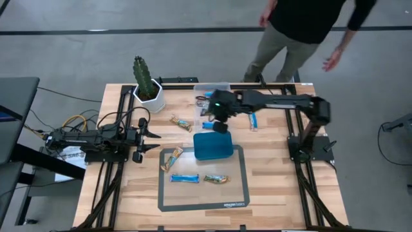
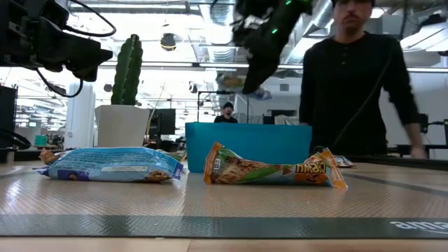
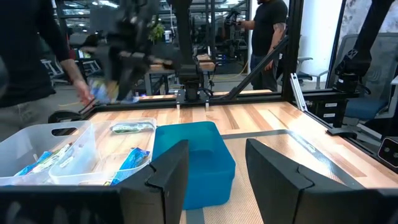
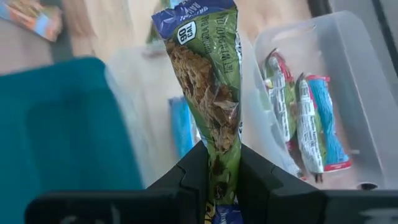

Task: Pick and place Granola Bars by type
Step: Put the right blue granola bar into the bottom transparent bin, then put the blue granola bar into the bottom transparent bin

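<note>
Gripping: right gripper (image 4: 217, 177) clenched on a green-and-blue wrapped granola bar (image 4: 208, 81), raised between the teal rectangular tray (image 1: 212, 145) and clear plastic box (image 1: 212, 89)
Waiting: left gripper (image 1: 152, 140), fingers parted, empty, at table's left
Loose bars: on grey mat (image 1: 235, 193) and bare wood table

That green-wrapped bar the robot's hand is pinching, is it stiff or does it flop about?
Probably fairly stiff: the green-wrapped bar stands straight out from the right hand, which grips only one end. Its glossy, crinkled film looks slippery, so it might slide. It seems light, since a narrow pinch carries it.
</note>
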Available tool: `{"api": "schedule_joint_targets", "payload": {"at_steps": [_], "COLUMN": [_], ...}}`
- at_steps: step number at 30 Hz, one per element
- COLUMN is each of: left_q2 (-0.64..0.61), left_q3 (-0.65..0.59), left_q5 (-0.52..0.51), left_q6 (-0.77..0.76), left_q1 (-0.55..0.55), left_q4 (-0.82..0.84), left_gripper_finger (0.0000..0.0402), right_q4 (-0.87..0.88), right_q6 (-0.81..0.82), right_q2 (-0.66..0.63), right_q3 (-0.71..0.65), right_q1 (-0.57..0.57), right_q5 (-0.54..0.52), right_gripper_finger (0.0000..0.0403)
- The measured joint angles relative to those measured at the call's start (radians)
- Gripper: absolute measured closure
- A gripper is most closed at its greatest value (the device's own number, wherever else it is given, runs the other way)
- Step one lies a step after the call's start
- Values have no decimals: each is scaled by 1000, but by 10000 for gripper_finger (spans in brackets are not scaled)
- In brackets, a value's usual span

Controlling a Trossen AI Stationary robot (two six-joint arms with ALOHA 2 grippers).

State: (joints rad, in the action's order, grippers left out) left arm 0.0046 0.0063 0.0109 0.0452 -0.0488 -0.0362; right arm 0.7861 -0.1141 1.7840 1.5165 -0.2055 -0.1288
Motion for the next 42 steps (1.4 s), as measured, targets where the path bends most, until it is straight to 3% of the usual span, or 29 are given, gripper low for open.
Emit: {"api": "schedule_joint_targets", "payload": {"at_steps": [9, 14, 19, 29, 32, 42], "left_q2": [0, 0, 0, 0, 0, 0], "left_q3": [0, 0, 0, 0, 0, 0], "left_q5": [0, 0, 0, 0, 0, 0], "left_q6": [0, 0, 0, 0, 0, 0], "left_q1": [0, 0, 0, 0, 0, 0], "left_q4": [0, 0, 0, 0, 0, 0], "left_gripper_finger": [249, 249, 249, 249, 249, 249], "right_q4": [158, 158, 162, 226, 230, 231], "right_q6": [-52, -53, -51, 157, 166, 80], "right_q2": [217, 232, 232, 226, 224, 224], "right_q3": [168, 169, 170, 244, 301, 443], "right_q1": [-35, -49, -67, -67, -48, 91], "right_q5": [37, 46, 52, 85, 131, 137], "right_gripper_finger": [346, 329, 286, 202, 189, 173]}}
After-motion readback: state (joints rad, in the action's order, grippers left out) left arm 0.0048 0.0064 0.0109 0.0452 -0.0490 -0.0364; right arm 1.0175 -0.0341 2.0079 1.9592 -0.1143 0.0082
